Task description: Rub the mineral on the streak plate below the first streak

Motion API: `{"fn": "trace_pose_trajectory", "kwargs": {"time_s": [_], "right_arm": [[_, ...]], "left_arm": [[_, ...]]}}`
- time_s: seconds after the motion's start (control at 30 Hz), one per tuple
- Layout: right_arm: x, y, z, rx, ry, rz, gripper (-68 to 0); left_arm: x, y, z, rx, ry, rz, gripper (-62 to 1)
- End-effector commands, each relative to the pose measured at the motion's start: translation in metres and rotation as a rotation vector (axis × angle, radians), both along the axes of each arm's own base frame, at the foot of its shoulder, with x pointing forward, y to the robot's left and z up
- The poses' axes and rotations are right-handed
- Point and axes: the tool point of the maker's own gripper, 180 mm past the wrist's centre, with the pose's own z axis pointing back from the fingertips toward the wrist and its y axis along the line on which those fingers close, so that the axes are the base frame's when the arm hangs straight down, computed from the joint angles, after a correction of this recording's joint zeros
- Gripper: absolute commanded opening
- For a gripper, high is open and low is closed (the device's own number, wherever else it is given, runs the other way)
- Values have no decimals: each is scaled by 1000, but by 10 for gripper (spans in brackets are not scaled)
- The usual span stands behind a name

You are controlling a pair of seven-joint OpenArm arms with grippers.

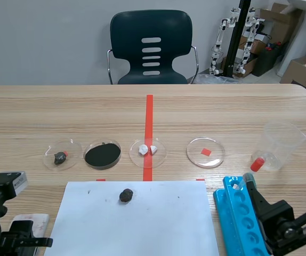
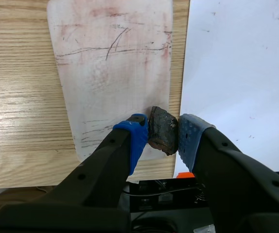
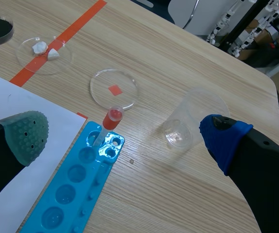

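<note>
My left gripper [image 2: 162, 137] is shut on a dark lumpy mineral [image 2: 160, 127] and holds it against the white streak plate [image 2: 110, 58], at the plate's end nearest the gripper. Thin dark streaks [image 2: 115, 48] cross the plate's far part, and fainter scratches lie beside the left finger. In the scene view the plate [image 1: 31, 219] shows at the front left beside the left arm, and the held mineral is hidden. My right gripper [image 3: 125, 133] is open above the blue tube rack [image 3: 76, 179], holding nothing.
A white paper sheet [image 1: 142, 218] carries a second dark rock [image 1: 126, 195]. Behind it stand dishes: one with a dark stone [image 1: 62, 155], black powder [image 1: 103, 154], white pieces [image 1: 147, 151], and one with a small red square. A clear cup [image 1: 279, 144] and a red-capped tube [image 1: 256, 164] are at the right.
</note>
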Motion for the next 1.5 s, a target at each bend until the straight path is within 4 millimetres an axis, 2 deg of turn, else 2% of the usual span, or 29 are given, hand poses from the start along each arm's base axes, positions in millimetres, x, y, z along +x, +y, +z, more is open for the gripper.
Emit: {"fn": "trace_pose_trajectory", "kwargs": {"time_s": [0.0,0.13,0.27,0.67,0.83,0.97,1.07,1.23,1.47], "right_arm": [[6,1,11,9,-42,-1,4],[6,1,12,9,-43,0,4],[6,1,12,9,-43,0,4],[6,1,12,9,-43,0,4],[6,1,12,9,-43,0,4],[6,1,12,9,-43,0,4],[6,1,12,9,-43,0,4],[6,1,12,9,-43,0,4],[6,1,11,9,-42,0,4]], "left_arm": [[-9,-20,-5,-71,24,-16,-498],[-2,-19,-1,-69,-19,-18,-498],[16,-16,13,-29,-126,-48,-498],[68,-21,91,109,-586,-198,-498],[88,-29,128,115,-772,-255,-498],[96,-39,154,150,-891,-351,-498],[97,-52,180,114,-1017,-390,-498],[83,-80,212,-31,-1188,-484,-498],[52,-105,212,-245,-1159,-631,-498]]}}
